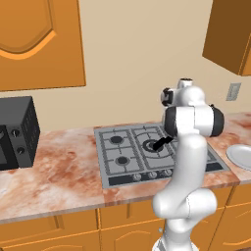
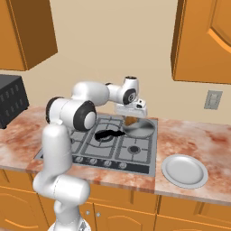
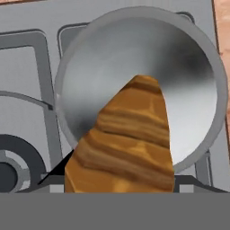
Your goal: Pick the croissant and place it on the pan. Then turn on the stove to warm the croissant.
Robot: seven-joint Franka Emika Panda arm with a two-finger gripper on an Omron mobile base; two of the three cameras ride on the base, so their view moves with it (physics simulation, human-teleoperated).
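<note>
Jaws clamped on croissant [image 3: 123,143] over pan [image 3: 188,67], white plate [image 2: 185,171] beside stove [image 2: 135,155]

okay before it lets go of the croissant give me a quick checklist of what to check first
1. Croissant in the gripper: ok, it hangs between the fingers.
2. Croissant over the pan: ok, the hand view looks down past it into the pan.
3. Pan bare inside: ok.
4. Pan sitting on the stove: ok, on a rear burner, handle pointing left.
5. Gap between croissant and pan: cannot tell.
6. Stove knobs: cannot tell their setting.
</note>
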